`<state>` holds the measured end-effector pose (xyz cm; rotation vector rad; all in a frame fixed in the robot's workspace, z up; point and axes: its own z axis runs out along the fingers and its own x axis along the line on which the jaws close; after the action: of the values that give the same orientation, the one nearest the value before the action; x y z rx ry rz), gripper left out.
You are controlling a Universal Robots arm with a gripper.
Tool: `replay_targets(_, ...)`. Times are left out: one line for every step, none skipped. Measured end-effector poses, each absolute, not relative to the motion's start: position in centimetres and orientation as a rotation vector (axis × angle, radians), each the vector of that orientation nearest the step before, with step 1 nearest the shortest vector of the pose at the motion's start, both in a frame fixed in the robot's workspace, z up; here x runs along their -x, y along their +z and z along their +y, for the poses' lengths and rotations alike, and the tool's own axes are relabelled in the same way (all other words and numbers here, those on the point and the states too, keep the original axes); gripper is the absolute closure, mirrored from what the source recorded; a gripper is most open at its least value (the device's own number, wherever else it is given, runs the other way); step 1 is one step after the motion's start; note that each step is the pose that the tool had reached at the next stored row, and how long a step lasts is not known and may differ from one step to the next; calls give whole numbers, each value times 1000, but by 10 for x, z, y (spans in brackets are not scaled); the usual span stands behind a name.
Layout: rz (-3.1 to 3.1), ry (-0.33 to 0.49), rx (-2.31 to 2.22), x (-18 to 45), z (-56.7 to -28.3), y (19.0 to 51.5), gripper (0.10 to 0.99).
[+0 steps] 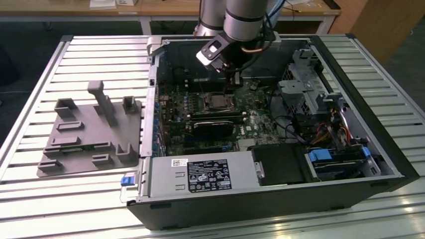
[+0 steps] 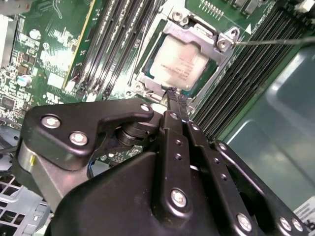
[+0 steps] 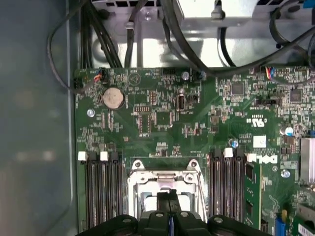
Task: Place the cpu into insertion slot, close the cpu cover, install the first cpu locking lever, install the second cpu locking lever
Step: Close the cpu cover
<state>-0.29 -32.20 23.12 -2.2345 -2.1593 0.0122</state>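
The cpu point(image 2: 179, 61) lies in the insertion slot point(image 2: 139, 86) under the lowered cpu cover point(image 2: 197, 33). The hand point(image 2: 175, 98), pressed together on nothing, sits at the slot's edge. An off-line push might skid it off the cover and miss the locking lever point(image 2: 275, 42) beside the slot.

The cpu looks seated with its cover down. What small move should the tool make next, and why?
Probably ease the tool toward the thin locking lever standing free beside the cpu cover. The cpu appears to lie under that cover, and the tool's tip sits at the cover's edge.
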Motion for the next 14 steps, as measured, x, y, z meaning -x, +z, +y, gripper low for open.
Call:
replay_targets(-2163,4,2238,6,-322,231,980)
replay_targets(-2166,-2,2241,8,-322,231,980)
replay_targets(-2169,-8,2244,11,-322,231,980)
replay_targets(-2171,-14,2246,13,-322,230,980)
replay_targets(-2174,-20,2249,15,-322,230,980)
replay_targets(-2178,-28,2252,18,-322,230,980)
replay_targets(-2181,-36,2256,19,-322,230,980)
replay_targets(-2184,-43,2258,21,-322,230,980)
replay_targets(-2186,-48,2260,22,-322,229,980)
replay_targets(-2187,-52,2262,24,-322,229,980)
replay_targets(-2189,-54,2263,24,-322,228,980)
replay_targets(-2189,-54,2264,25,-322,228,980)
replay_targets(-2190,-54,2264,25,-322,227,980)
replay_targets(-2190,-54,2264,26,-322,227,980)
